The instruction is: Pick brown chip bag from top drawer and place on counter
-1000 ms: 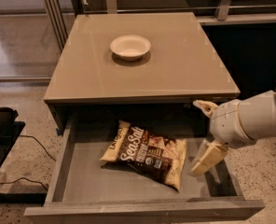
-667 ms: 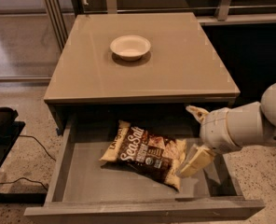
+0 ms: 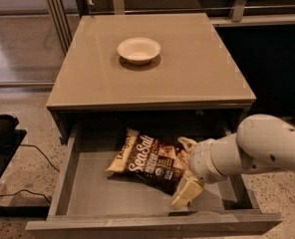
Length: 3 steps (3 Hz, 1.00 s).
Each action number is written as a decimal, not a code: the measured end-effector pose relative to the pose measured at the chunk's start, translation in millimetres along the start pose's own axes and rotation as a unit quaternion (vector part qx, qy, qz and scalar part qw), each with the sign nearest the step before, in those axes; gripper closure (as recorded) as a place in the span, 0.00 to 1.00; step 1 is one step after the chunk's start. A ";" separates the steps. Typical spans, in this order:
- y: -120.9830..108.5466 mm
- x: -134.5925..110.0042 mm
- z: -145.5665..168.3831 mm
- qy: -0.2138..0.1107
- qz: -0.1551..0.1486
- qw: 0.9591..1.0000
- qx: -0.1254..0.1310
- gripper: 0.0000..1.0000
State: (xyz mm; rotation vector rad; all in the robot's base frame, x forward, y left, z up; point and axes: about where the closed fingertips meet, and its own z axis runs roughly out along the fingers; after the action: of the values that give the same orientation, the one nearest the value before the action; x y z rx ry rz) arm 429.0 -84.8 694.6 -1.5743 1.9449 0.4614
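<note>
Hand [image 3: 183,172] wide open in top drawer [image 3: 92,193], hiding right end of brown chip bag [image 3: 148,158].

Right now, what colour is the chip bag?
Chip bag is dark brown, cream edges, white lettering; camera view. Gripper in the drawer at its end.

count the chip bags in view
1: the brown chip bag lies in the top drawer, with the claw open at its right end. The arm could hide another.
</note>
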 end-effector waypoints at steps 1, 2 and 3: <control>-3.6 14.8 33.1 0.012 0.015 1.000 0.000 0.00; -24.6 18.9 46.5 0.016 0.024 0.999 0.029 0.00; -42.0 18.9 52.5 0.014 0.031 0.998 0.054 0.00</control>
State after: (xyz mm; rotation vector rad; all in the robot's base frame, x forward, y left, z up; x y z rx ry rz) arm 479.0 -77.7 646.3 -1.4630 2.0100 0.3558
